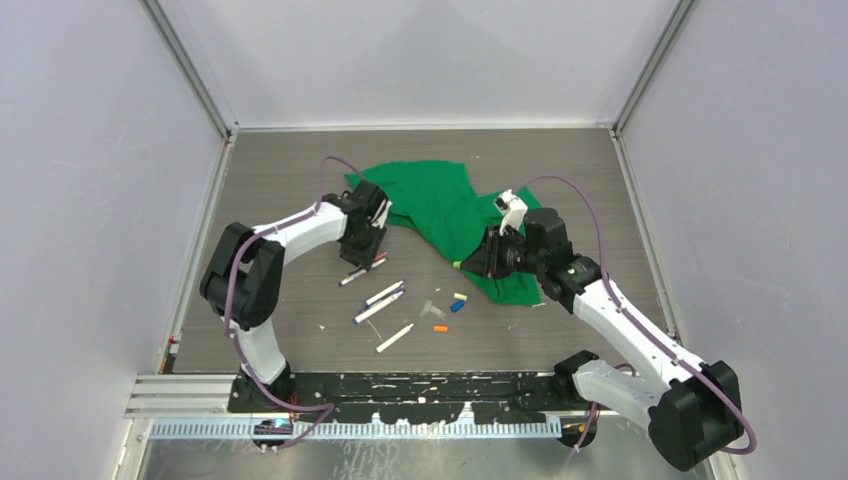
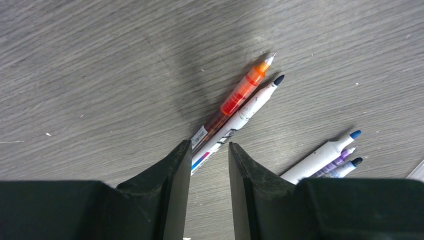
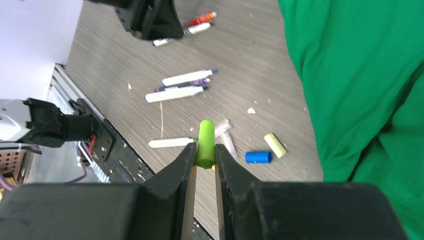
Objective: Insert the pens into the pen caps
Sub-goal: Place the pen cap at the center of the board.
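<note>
Right gripper (image 3: 204,151) is clamped on the green cap (image 3: 205,134), a short matte lime cylinder standing upright between the fingers with its top poking above them, lower centre of the right wrist view.

Left gripper (image 2: 210,150) has its jaws apart and grips nothing. The gap sits over the tail ends of the orange pen (image 2: 240,92) (translucent barrel, fine tip) and the white pen (image 2: 252,105) (dark rounded tip). They lie side by side, running diagonally to the upper right. Can't tell if the fingers touch them.

Three pens (image 2: 325,157) are bunched at lower right, partly hidden by a finger.

Table (image 2: 100,75) is grey wood-grain laminate with white specks.

Loose on it are the blue cap (image 3: 258,157), yellow cap (image 3: 275,145), clear caps (image 3: 223,129) partly behind the green one, and a lone pen (image 3: 170,143).

The green cloth (image 3: 360,75), soft and creased, fills the right side.
</note>
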Robot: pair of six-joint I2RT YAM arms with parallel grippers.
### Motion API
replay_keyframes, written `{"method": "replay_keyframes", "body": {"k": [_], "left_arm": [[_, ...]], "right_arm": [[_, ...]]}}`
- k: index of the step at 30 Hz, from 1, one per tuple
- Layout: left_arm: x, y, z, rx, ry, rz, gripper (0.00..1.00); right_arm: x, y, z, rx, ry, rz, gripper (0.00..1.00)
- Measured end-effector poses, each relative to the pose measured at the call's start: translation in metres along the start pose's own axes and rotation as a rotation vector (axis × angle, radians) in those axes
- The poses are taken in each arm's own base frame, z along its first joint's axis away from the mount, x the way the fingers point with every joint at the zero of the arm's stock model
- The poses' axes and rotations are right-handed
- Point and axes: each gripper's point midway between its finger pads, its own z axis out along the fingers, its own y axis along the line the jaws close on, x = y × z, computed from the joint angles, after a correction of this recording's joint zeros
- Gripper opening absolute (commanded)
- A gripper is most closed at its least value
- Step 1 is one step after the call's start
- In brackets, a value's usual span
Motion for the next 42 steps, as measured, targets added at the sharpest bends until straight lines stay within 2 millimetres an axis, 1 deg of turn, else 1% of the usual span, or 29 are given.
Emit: {"method": "replay_keyframes", "body": {"k": [2,6,8,10,13,17,18,19,22,24,26,28,32,34,35,38,40,42], "left_arm": [[-0.001,-0.001,-0.001,0.005,-0.006,-0.009,0.38],[-0.007,-0.007,-0.006,0.046,-0.046,-0.023,0.42],[-0.008,-0.011,-0.014,0.071,-0.07,-0.02,0.44],[-0.008,-0.015,-0.023,0.094,-0.096,-0.016,0.49],[-0.005,-0.017,-0.032,0.114,-0.121,-0.015,0.56],[0.0,-0.019,-0.038,0.131,-0.131,-0.016,0.62],[0.0,-0.019,-0.039,0.133,-0.134,-0.017,0.64],[-0.001,-0.02,-0.039,0.134,-0.136,-0.018,0.65],[-0.002,-0.02,-0.041,0.135,-0.143,-0.02,0.68],[-0.004,-0.02,-0.046,0.138,-0.158,-0.021,0.71],[-0.007,-0.02,-0.054,0.14,-0.183,-0.023,0.75],[-0.011,-0.019,-0.063,0.144,-0.216,-0.025,0.78],[-0.017,-0.018,-0.082,0.147,-0.289,-0.027,0.8],[-0.017,-0.016,-0.088,0.14,-0.318,-0.029,0.82],[-0.017,-0.014,-0.091,0.134,-0.331,-0.031,0.82],[-0.014,-0.009,-0.098,0.113,-0.366,-0.036,0.84],[-0.013,-0.004,-0.106,0.098,-0.399,-0.04,0.85],[-0.013,-0.001,-0.118,0.088,-0.443,-0.046,0.85]], "right_arm": [[0.013,-0.008,0.004,0.011,0.019,0.021,0.22],[0.051,-0.031,0.014,0.074,0.083,0.09,0.22],[0.072,-0.045,0.019,0.132,0.127,0.129,0.22],[0.086,-0.057,0.021,0.188,0.159,0.157,0.24],[0.096,-0.068,0.02,0.236,0.162,0.184,0.24],[0.113,-0.082,0.019,0.292,0.175,0.225,0.24],[0.118,-0.086,0.019,0.308,0.185,0.237,0.26],[0.123,-0.089,0.02,0.318,0.195,0.25,0.29],[0.128,-0.095,0.02,0.343,0.193,0.264,0.37],[0.132,-0.099,0.019,0.362,0.191,0.273,0.47],[0.128,-0.099,0.021,0.36,0.17,0.283,0.61],[0.122,-0.097,0.023,0.351,0.146,0.285,0.71],[0.114,-0.098,0.021,0.372,0.109,0.278,0.8],[0.114,-0.103,0.014,0.41,0.102,0.273,0.81],[0.114,-0.104,0.011,0.428,0.099,0.268,0.8],[0.108,-0.103,0.001,0.446,0.085,0.235,0.69],[0.098,-0.093,0.001,0.428,0.074,0.19,0.65],[0.091,-0.073,0.008,0.381,0.092,0.12,0.61]]}}
